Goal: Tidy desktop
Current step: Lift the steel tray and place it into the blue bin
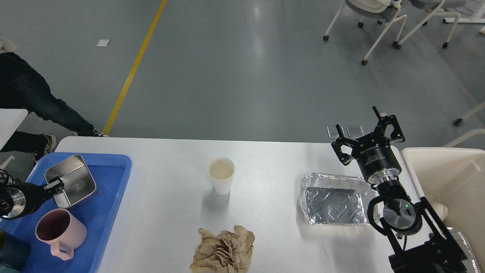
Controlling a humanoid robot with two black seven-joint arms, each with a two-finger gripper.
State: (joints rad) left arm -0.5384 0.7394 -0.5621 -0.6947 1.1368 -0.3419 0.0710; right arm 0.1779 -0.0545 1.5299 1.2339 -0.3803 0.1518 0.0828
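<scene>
The white desktop (265,159) holds a white paper cup (221,175) upright in the middle, a crumpled brown paper (223,251) near the front edge and an empty foil tray (333,200) at the right. My right gripper (365,133) is open and empty, raised over the table's far right edge just behind the foil tray. My left gripper (57,185) is at the near rim of a steel container (72,181) in the blue tray (110,212). Its fingers are small and dark, and I cannot tell whether they grip the rim.
A pink mug (60,232) stands in the blue tray in front of the steel container. A cream-coloured bin (447,178) stands off the table's right end. A person's legs are at the far left, and office chairs at the far right.
</scene>
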